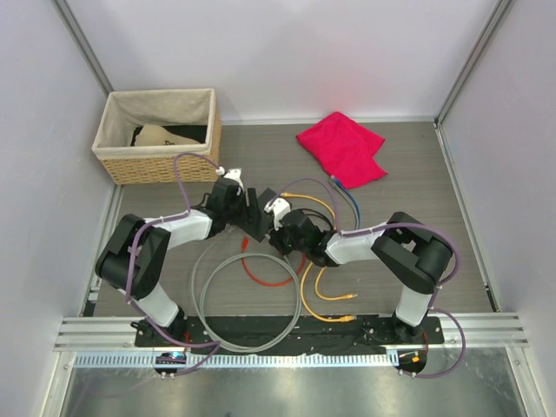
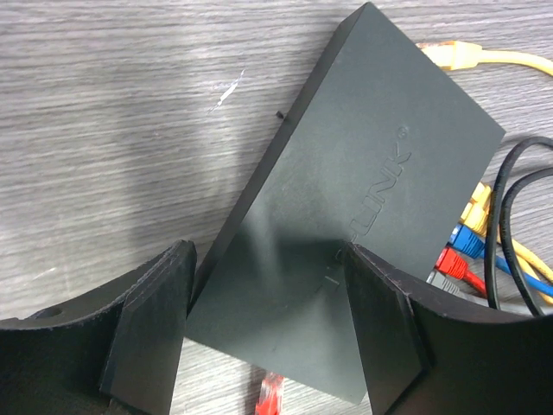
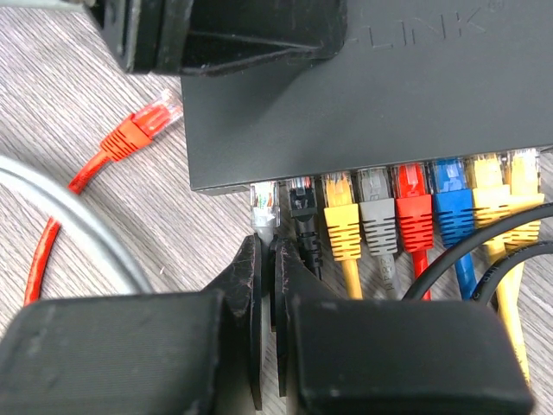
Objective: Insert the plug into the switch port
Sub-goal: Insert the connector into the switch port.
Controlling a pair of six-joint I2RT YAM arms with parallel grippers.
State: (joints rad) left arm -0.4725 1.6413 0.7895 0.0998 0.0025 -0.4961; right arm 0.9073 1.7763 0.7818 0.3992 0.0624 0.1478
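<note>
The switch (image 3: 389, 95) is a flat dark grey box lying on the table, seen from above in the left wrist view (image 2: 363, 164). Several coloured plugs fill the ports along its edge. The clear plug (image 3: 263, 205) on a grey cable has its tip at the leftmost port, beside a black plug (image 3: 300, 207). My right gripper (image 3: 272, 246) is shut on the cable just behind that plug. My left gripper (image 2: 268, 328) stands wide open over the switch's near corner. One finger (image 2: 380, 328) lies over the top face, and the other finger (image 2: 151, 320) is at the side edge.
A wicker basket (image 1: 156, 135) stands at the back left and a red cloth (image 1: 341, 148) lies at the back right. A loose red cable (image 1: 265, 276) ends in a red plug (image 3: 143, 125) beside the switch. A grey cable loop (image 1: 208, 321) and yellow cables (image 1: 326, 304) lie near the arm bases.
</note>
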